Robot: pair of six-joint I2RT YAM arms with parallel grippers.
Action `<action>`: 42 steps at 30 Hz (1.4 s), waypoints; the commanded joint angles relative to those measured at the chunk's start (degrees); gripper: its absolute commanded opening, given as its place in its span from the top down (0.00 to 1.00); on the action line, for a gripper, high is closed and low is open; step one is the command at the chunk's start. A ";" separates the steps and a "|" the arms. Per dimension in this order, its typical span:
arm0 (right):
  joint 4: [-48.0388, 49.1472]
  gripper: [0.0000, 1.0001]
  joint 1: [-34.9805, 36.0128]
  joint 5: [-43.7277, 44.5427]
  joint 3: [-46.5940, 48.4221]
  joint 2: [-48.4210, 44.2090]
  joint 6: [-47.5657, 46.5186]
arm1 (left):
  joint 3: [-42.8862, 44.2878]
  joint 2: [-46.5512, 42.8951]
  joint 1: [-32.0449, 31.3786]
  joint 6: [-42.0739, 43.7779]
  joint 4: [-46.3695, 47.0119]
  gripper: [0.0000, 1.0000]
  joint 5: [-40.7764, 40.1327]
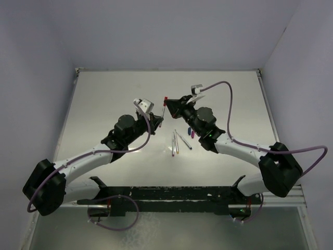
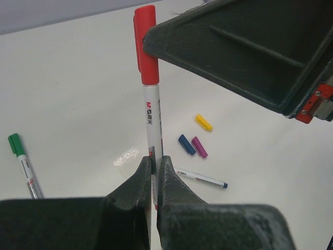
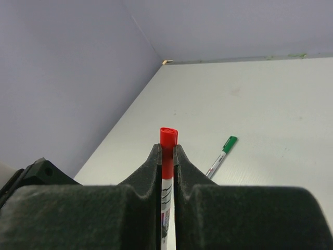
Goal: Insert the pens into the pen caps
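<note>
Left hand (image 2: 154,165) clamped low on the red pen (image 2: 151,122), held off the worktop (image 2: 78,94) — right hand (image 3: 167,152) pinched on its red cap (image 2: 146,49). Light, stiff, slick plastic, I judge; grip mid-barrel, cap by its sides — skew would likely jam.

The white table (image 1: 104,104) had a flat, matte top. Pale lilac walls (image 1: 156,31) stood against the table's left, far and right edges. A small glossy patch (image 2: 126,155) lay on the table top; its material could not be determined. A silver metal rail (image 1: 283,200) ran along the table's near edge.
</note>
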 commanded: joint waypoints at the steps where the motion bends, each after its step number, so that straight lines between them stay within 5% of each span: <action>1: -9.79 0.89 1.46 1.99 2.15 -2.35 -5.53 | 5.83 1.68 0.90 3.16 6.63 1.00 -2.86; 6: -9.90 0.79 1.41 7.16 2.68 -7.80 -9.13 | 6.12 7.62 2.75 2.87 3.37 1.00 -2.88; 11: -11.58 0.56 1.41 10.85 1.06 -12.61 -11.34 | 6.92 12.20 4.97 2.38 1.71 1.00 -3.86; 19: -14.31 0.00 1.35 14.43 -1.01 -14.43 -11.31 | 14.85 21.55 7.51 1.95 -3.65 1.00 -5.78; 42: -17.06 0.00 1.35 20.03 -3.78 -15.72 -10.01 | 33.13 38.02 9.06 -4.97 -30.45 0.92 -16.24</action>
